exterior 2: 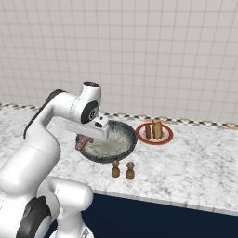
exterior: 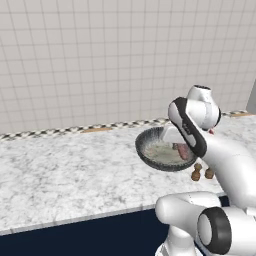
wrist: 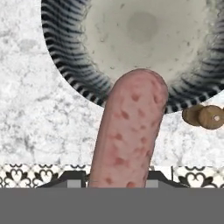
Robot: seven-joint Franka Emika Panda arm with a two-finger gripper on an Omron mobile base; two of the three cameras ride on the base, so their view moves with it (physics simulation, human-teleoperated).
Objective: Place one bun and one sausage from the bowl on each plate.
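Speckled reddish sausage [wrist: 131, 135] upright in the foreground, ribbed bowl [wrist: 70, 52] beyond, two brown shakers [wrist: 204, 116] beside.

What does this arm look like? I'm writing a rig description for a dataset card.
The arm is glossy white with rounded, tube-like links. Dark grey to black bands and caps mark its joints, including a black strip along the upper link and a dark disc on the top cap. No cables show, but small lettering or a logo does. The gripper has a boxy white body; its fingers are too hidden to describe.
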